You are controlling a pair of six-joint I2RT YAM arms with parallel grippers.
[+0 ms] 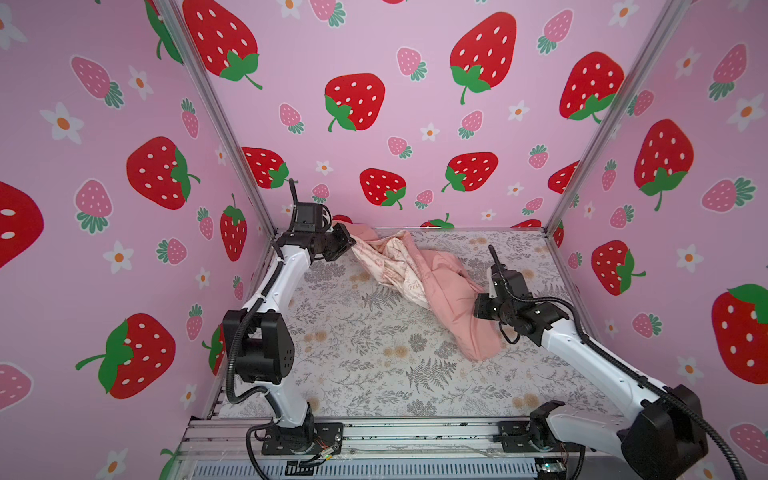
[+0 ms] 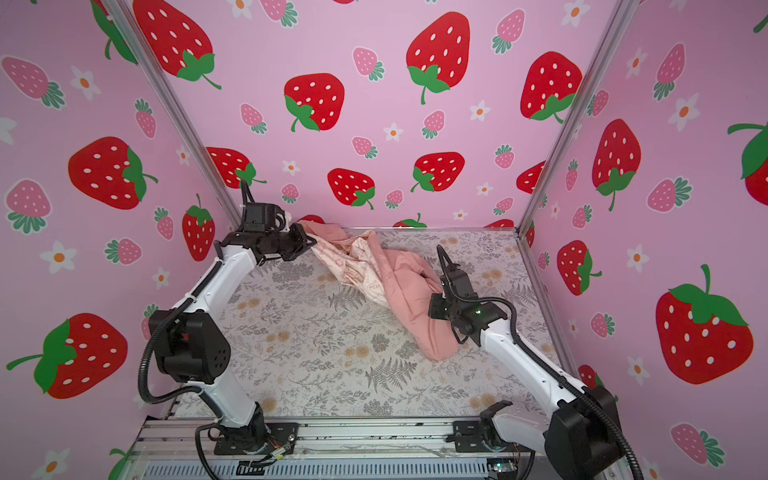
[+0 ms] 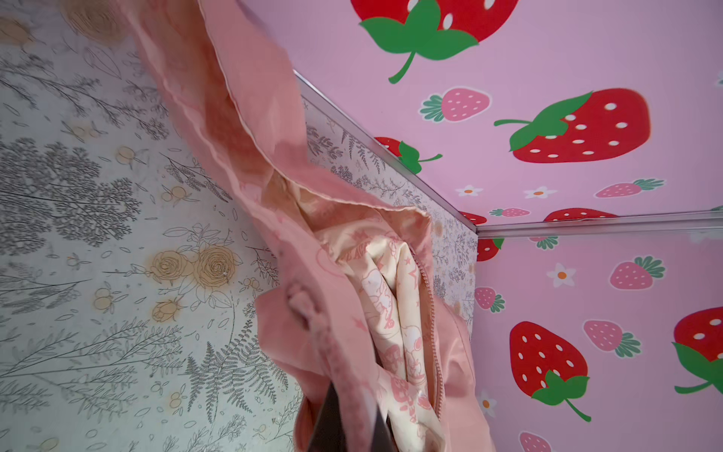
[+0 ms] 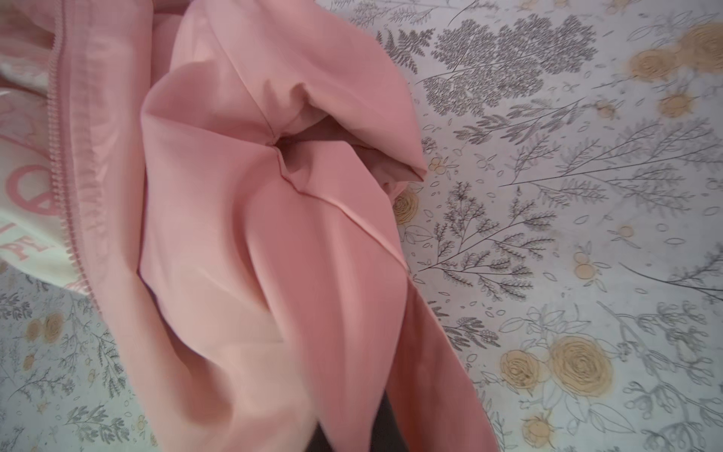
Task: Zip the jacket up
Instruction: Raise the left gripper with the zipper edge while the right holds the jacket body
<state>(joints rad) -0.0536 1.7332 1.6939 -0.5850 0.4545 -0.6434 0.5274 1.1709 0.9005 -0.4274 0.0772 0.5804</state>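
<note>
Both clamped on the jacket [image 1: 444,291], I see | left jaws: its far end, lifted | right jaws: its right side

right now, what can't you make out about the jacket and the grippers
- Zip pull: not seen in any view; folds of the jacket hide much of the zip teeth.
- Left gripper tips: buried in cloth in both top views, cut by the frame edge in the left wrist view.
- Right gripper tips: under pink cloth in both top views, blurred in the right wrist view.
</note>
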